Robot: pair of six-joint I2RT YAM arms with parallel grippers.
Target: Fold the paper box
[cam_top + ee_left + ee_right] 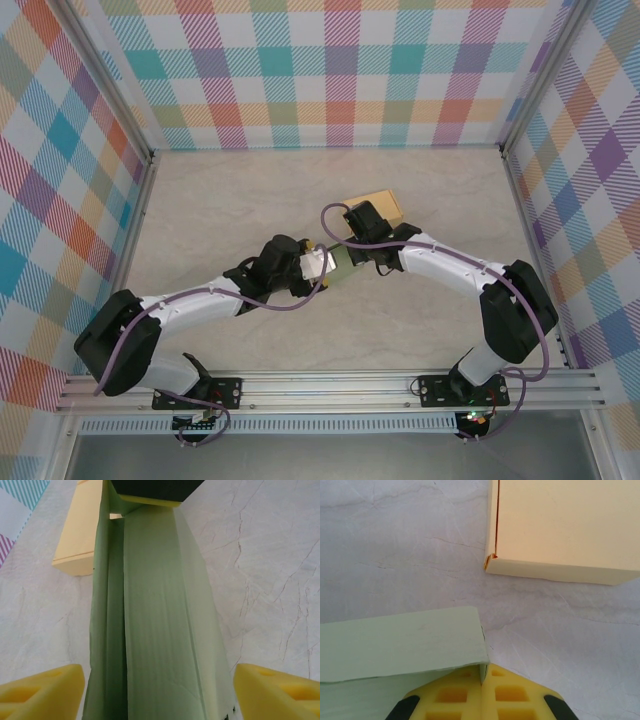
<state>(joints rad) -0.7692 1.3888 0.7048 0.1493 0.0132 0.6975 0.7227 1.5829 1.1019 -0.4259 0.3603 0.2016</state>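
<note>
Right end effector (pixel 482 680) is clenched, its pads shut together on a corner edge of the green paper box (pixel 160 605), at the box's far end as the left wrist cam sees it. Left end effector (pixel 157 675) sits wide, one finger each side of the box's near end. Both pads look right at the paper's edges, but we can't tell whether they squeeze it or just flank it. The box is mid-worktop (pixel 230 200), between the 2 arms; whether it's lifted or resting we can't say.

Progress, our read: partway. The blank isn't flat. Its long panels are folded along lengthwise creases into a narrow tube/trough shape, w/ a doubled wall on one side. We see no closed ends & no tucked flaps, so end closure + final squaring look left to do.

Tan box (pixel 565 525), fully formed & looking closed, lies just beyond the green one, not touching it. Prob. a finished one or a separate item; nothing grips it.
</note>
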